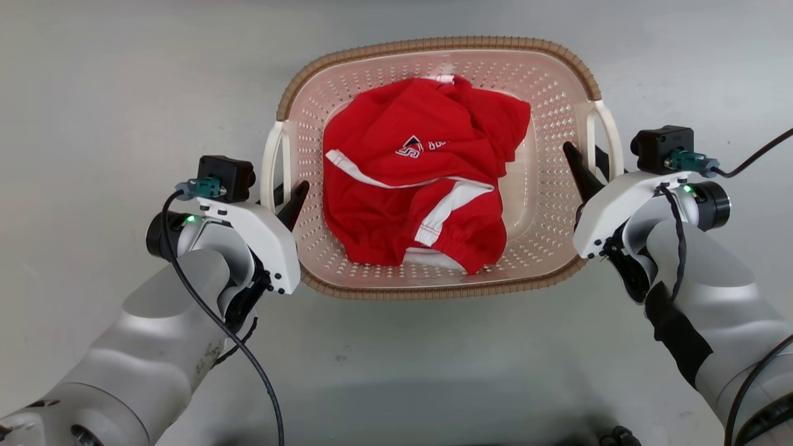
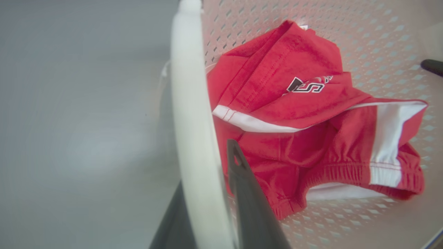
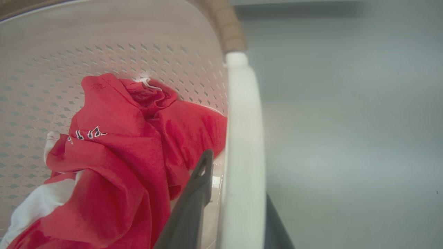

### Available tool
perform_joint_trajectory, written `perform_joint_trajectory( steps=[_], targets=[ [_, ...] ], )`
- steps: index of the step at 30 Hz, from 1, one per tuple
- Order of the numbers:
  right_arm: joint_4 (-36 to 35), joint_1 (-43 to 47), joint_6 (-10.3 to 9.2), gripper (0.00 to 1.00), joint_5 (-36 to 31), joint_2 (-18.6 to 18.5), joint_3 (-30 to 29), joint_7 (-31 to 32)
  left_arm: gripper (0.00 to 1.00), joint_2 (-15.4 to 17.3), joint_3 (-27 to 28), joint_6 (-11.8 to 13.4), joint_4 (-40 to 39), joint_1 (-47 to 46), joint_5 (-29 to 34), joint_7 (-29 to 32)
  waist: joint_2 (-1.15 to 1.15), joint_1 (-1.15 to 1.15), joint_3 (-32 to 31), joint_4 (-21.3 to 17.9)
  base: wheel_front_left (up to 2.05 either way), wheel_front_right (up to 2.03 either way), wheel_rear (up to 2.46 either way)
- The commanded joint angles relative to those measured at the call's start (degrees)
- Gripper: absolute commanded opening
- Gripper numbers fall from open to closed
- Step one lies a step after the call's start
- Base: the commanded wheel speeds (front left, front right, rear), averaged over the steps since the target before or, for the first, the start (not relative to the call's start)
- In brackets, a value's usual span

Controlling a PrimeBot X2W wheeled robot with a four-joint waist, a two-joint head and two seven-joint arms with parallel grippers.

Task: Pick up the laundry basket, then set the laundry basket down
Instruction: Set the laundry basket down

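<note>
So the left gripper (image 1: 290,189) has its two dark fingers clamped on the laundry basket's left white plastic handle (image 1: 272,161). One finger is inside the loop against the basket wall and the other is on the outer side. In the left wrist view that handle (image 2: 193,138) runs right up between the fingers, pretty snug.

Same deal on the other side. The right gripper (image 1: 583,152) is closed around the right white handle (image 1: 613,142), with the inner finger poking into the basket and the outer one behind the handle bar. The right wrist view shows the handle (image 3: 242,155) sandwiched between them.

The pale pink perforated plastic laundry basket (image 1: 545,204), the rounded-rectangular one with the brown woven-look rim, sits straight ahead between the two arms over a plain grey floor (image 1: 124,93). Honestly can't tell if it's resting on the floor or just off it.

Inside, a crumpled red garment with white stripes and a small logo (image 1: 421,186) covers the middle of the basket bottom and bunches up toward the far wall.
</note>
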Motion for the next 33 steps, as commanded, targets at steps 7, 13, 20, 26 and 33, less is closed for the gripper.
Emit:
perform_joint_trajectory(
  steps=[7, 13, 20, 26, 33],
  targets=[
    [-0.9, 2.7, -0.8, 0.0, -7.1, -6.5, -6.4, -0.8, 0.0, 6.4, 0.9, 0.3, 2.3, -1.5, 1.9, -1.7, 0.0, 0.0, 2.5, 0.5, 0.0, 0.0, 0.0],
    [-2.7, 3.4, -0.8, 0.0, -10.4, -6.5, -9.6, -0.8, 0.0, 6.2, 0.9, 0.3, 2.3, -2.5, 2.2, -2.3, 0.0, 0.0, 3.8, 0.6, 0.0, 0.0, 0.0],
    [-5.4, 4.3, -0.8, 0.0, -14.5, -6.5, -13.5, -0.8, 0.0, 5.8, 0.9, 0.3, 2.6, -3.2, 2.3, -2.8, 0.0, 0.0, 4.7, 0.8, 0.0, 0.0, 0.0],
    [-6.6, 5.2, -0.8, 0.0, -16.6, -6.5, -15.6, -0.8, 0.0, 5.2, 0.9, 0.3, 2.7, -3.3, 2.6, -3.0, 0.0, 0.0, 4.9, 1.2, 0.0, 0.0, 0.0],
    [-6.9, 5.6, -0.8, 0.0, -17.7, -6.5, -16.5, -0.8, 0.0, 5.0, 0.9, 0.3, 2.7, -3.6, 3.1, -3.0, 0.0, 0.0, 5.1, 1.5, 0.0, 0.0, 0.0]
  ],
)
